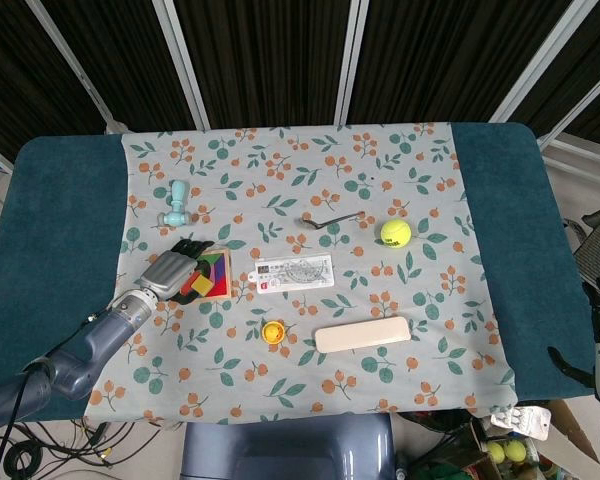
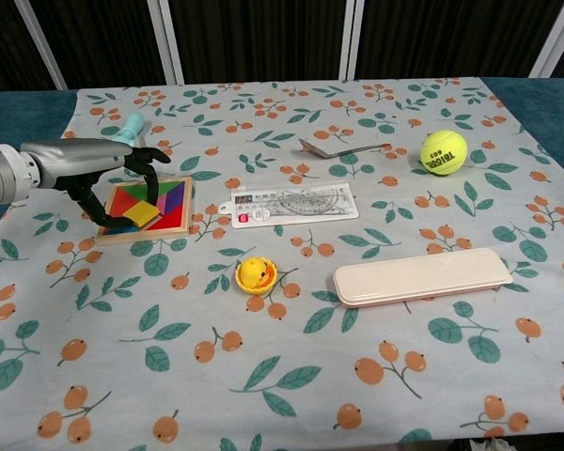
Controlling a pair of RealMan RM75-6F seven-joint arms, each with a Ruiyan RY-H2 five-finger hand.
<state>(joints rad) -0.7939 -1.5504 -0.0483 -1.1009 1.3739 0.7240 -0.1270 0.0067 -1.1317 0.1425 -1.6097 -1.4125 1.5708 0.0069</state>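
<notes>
Evidently the left hand (image 2: pixel 108 178), fingers curled downward and gripping nothing, hovers over the tangram puzzle (image 2: pixel 148 209) left of the ruler (image 2: pixel 291 204); its light, stiff wooden tray holds loose slippery pieces, judged best grasped by the frame edges.

The tabletop's (image 2: pixel 291 395) near edge lies open; mid-tabletop, a clear plastic ruler set (image 2: pixel 293 204), small yellow duck toy (image 2: pixel 255 274) and long cream case (image 2: pixel 421 276) crowd passage.

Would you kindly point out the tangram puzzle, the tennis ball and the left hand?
tangram puzzle (image 2: pixel 164 202), chest view, on its coloured pieces.
tennis ball (image 2: pixel 444 152), chest view, middle of the ball.
left hand (image 2: pixel 103 169), chest view, middle of the hand.
</notes>
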